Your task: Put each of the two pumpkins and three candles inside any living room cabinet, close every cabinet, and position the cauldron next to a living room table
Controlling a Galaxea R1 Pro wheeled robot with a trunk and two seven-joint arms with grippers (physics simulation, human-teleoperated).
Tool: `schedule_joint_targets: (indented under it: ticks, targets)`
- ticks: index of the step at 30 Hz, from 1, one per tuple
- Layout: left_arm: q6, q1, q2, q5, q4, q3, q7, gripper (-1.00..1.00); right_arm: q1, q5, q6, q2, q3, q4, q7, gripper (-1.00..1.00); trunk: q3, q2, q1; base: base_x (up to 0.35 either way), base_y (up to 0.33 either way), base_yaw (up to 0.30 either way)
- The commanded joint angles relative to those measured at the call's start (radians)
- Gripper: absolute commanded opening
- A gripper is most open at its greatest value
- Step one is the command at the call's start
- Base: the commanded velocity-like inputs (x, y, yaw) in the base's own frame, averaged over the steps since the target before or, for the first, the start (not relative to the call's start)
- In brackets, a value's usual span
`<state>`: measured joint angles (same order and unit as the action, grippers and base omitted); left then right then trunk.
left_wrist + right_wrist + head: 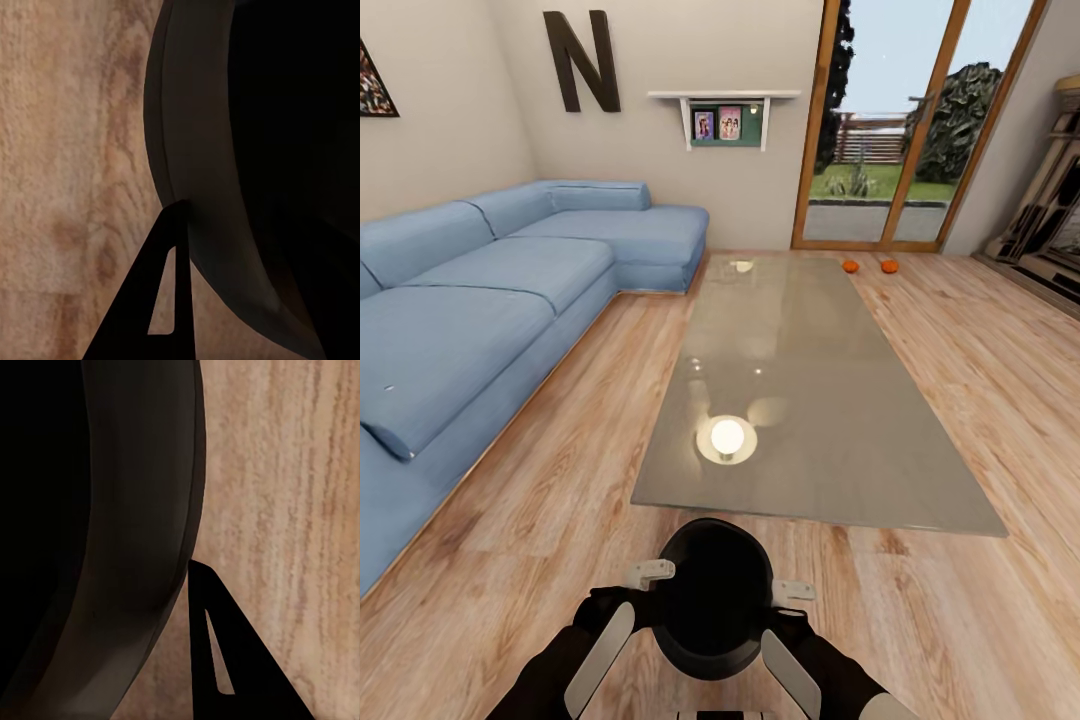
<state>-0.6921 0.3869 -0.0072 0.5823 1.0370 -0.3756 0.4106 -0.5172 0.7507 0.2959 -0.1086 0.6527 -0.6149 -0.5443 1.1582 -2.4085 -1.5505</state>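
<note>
Risk: we judge the cauldron (712,597) could slip or tip, because it is carried between 2 grippers that each pinch 1 side of its rim; if 1 arm moves faster than the other, the pinch could give way.
Second risk: the table (810,400) edge lies just ahead of the cauldron; pushing forward could knock the pot against the glossy top.
Cauldron: held low in front of us, above the wood floor (980,380), near the table's near short end but apart from it.
Left gripper (652,574): at the cauldron's left rim; in the left wrist view 1 finger (161,300) sits outside the wall (195,150), so we take it as clamped on the rim.
Right gripper (790,592): at the right rim; in the right wrist view an outer finger (225,660) touches the wall (142,510), likewise clamped.
Pumpkins (850,266) (889,266): 2, on the floor past the table's far end, near the glass door (885,130).
Sofa (480,310): well left of the table.
Candles: we cannot tell.
</note>
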Motion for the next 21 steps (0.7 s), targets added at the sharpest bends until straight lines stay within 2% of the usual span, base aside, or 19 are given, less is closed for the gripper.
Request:
schedule_joint_targets:
  ticks: [1, 10, 13, 17, 21]
  targets:
    - [0.006, 0.001, 0.001, 0.021, 0.003, 0.0, 0.007, -1.0, -0.001, 0.017, -0.003, 0.001, -0.001, -0.003, 0.049, -1.0, 0.001, -0.001, 0.0, 0.001, 0.0, 0.0]
    - [0.006, 0.001, 0.001, 0.018, 0.006, 0.0, 0.007, -1.0, -0.002, 0.016, -0.002, 0.001, -0.001, -0.002, 0.049, -1.0, 0.001, -0.001, 0.0, 0.0, 0.0, 0.0]
    - [0.006, 0.001, 0.001, 0.018, 0.006, 0.0, 0.007, -1.0, -0.002, 0.016, -0.002, 0.001, -0.001, -0.002, 0.049, -1.0, 0.01, -0.022, -0.011, 0.0, 0.0, 0.0]
    - [0.006, 0.001, 0.001, 0.018, 0.006, 0.0, 0.007, -1.0, -0.001, 0.017, -0.003, 0.001, -0.001, -0.003, 0.049, -1.0, 0.01, -0.022, -0.011, 0.0, 0.0, 0.0]
    - [0.006, 0.001, 0.001, 0.019, 0.006, 0.0, 0.007, -1.0, -0.002, 0.017, -0.002, 0.001, -0.001, -0.003, 0.049, -1.0, 0.02, -0.043, -0.023, 0.0, 0.0, 0.0]
